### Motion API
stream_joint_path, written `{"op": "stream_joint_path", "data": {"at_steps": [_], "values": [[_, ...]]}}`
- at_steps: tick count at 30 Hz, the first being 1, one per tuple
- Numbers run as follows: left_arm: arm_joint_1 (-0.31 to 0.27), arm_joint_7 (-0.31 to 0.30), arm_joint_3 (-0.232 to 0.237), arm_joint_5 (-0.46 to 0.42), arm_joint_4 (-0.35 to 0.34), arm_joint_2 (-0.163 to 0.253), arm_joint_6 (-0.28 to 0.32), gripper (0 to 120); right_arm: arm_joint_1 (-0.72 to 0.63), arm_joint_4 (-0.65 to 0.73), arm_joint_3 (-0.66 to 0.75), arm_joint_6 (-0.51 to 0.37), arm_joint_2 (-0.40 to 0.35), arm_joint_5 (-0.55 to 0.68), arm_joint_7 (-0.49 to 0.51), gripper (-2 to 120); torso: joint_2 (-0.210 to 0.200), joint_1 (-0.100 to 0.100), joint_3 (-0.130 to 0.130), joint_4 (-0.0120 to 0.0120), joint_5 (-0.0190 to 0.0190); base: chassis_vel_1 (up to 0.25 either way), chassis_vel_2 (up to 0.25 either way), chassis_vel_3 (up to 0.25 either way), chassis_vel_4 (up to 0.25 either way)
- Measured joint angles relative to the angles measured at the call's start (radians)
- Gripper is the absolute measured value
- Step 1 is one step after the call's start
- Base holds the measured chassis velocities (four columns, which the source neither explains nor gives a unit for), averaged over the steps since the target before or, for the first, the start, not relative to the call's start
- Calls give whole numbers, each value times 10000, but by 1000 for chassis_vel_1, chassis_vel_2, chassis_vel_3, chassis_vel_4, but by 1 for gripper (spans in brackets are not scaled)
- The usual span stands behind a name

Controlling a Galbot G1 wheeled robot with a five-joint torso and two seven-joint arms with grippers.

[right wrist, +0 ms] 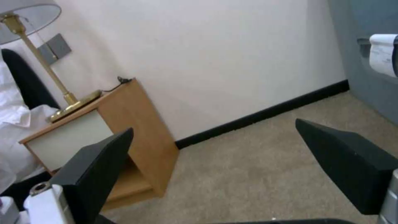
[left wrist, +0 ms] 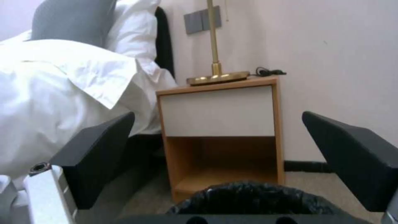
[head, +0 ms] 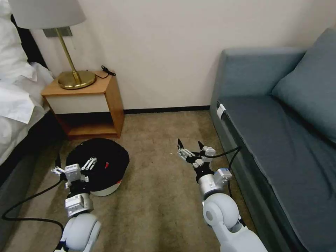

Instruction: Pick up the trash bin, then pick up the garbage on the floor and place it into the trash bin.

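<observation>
The trash bin (head: 101,154), round and low with a white body and a glossy black bag, sits on the carpet in front of the nightstand. A small red speck (head: 106,163) lies on the bag. My left gripper (head: 72,166) hovers over the bin's near rim, open, with nothing between its fingers. From the left wrist, the black bag (left wrist: 248,199) lies just below the spread left gripper (left wrist: 215,124). My right gripper (head: 190,144) is open above bare carpet beside the sofa, and the right wrist view shows the same gripper (right wrist: 215,127) holding nothing. Garbage on the floor is out of view.
A wooden nightstand (head: 87,101) with a brass lamp (head: 75,78) stands behind the bin against the wall. The bed (head: 14,101) borders the left and a grey-blue sofa (head: 280,133) the right. Open carpet (head: 157,189) lies between them. Black cables trail from both wrists.
</observation>
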Motion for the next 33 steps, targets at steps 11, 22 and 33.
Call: {"op": "stream_joint_path", "data": {"at_steps": [11,22,33], "values": [[-5,1,-12,-32,0,-4,0,100,37,-29,-8,12,-6,-1,-21,100,0,0,0,0,0,0,0,0,0],[-9,0,-22,-54,0,-4,4,100,55,-55,-14,21,-11,0,-49,100,0,0,0,0,0,0,0,0,0],[-15,1,-28,-64,0,-5,10,100,63,-65,-20,29,-13,5,-59,100,0,0,1,0,0,0,0,0,0]]}}
